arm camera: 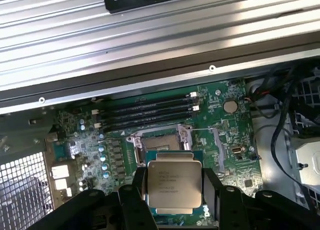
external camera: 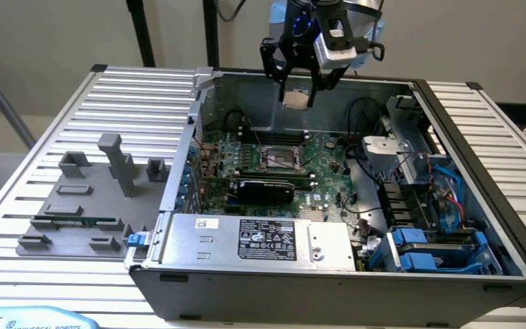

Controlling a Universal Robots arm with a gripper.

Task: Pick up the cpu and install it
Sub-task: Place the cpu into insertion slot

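The cpu (external camera: 295, 101), a small square chip with a silvery metal top, hangs in my gripper (external camera: 300, 92) above the back of the open computer case (external camera: 336, 281). In the wrist view the cpu (arm camera: 173, 182) sits between the two black fingers (arm camera: 136, 192), and the gripper (arm camera: 173, 190) is shut on its opposite edges. The motherboard's open cpu socket (external camera: 281, 161) lies below and nearer the front of the case. In the wrist view the socket (arm camera: 160, 140) sits just beyond the held chip.
A grey fixture plate (external camera: 80, 199) with blocks and a green memory stick (external camera: 76, 221) lies on the slatted table at the exterior view's left. Inside the case are the power supply (external camera: 254, 240), blue drive bays (external camera: 437, 247), cables, and memory slots (arm camera: 145, 110).
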